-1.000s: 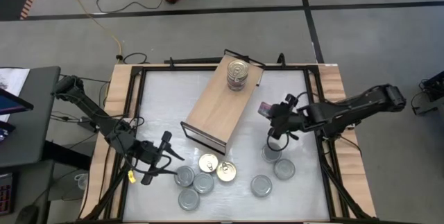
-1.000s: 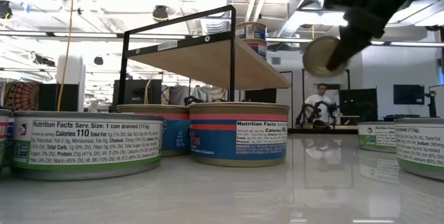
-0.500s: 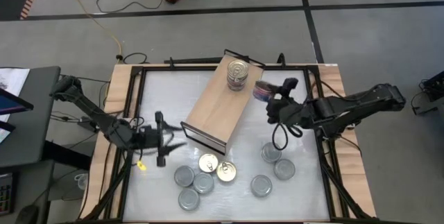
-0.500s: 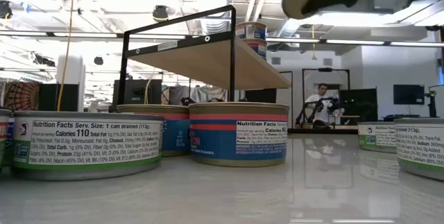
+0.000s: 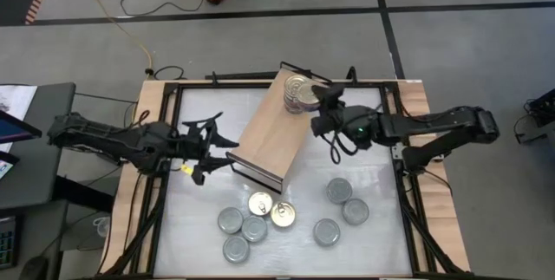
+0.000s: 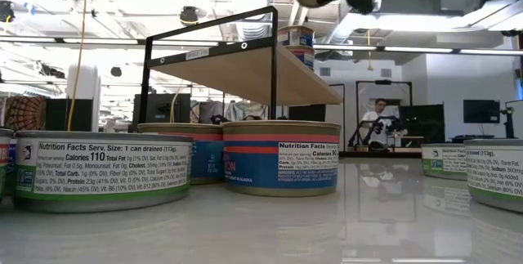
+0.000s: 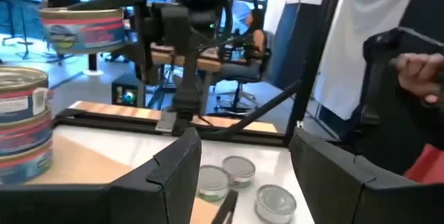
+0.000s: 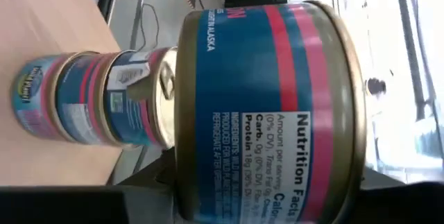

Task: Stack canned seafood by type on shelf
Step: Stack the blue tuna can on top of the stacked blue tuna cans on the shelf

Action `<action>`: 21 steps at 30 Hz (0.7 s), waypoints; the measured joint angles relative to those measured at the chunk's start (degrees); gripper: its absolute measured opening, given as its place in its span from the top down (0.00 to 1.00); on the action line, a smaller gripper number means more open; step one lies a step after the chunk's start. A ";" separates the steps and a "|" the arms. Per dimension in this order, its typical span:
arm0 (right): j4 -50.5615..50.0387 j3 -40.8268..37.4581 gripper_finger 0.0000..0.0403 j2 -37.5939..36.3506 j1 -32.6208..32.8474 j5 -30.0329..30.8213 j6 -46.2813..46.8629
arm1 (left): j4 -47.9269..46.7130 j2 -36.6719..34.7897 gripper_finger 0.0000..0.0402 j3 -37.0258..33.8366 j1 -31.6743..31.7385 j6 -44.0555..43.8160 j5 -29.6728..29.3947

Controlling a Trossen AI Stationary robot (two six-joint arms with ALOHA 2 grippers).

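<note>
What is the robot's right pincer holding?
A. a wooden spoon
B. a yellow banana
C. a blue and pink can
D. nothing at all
C. The right wrist view shows a blue and pink can clamped in the right pincer, which the high view puts just beside the stack of cans on the shelf.

1. The scene is lit brightly and evenly from ceiling strip lights [image 6: 73, 42], seen in the low view.
2. Glare and mirrored reflections are carried by the glossy white table [image 5: 364, 241].
3. Soft shadows are cast beneath the shelf [image 5: 273, 133].
4. The blue can [image 8: 267, 109] held in the right gripper [image 5: 319, 113] is rendered large and sharp.
5. The left gripper [image 7: 243, 161] fingers are sharp.
</note>
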 joint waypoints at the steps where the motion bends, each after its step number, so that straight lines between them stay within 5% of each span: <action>1: 0.60 0.00 0.47 0.70 -1.12 -0.18 -1.18 | 0.66 0.76 0.48 -0.02 0.97 -0.53 0.29; 21: 2.49 0.00 0.47 4.11 -12.01 -8.95 -10.90 | 2.13 4.51 0.48 1.49 22.34 -3.63 8.10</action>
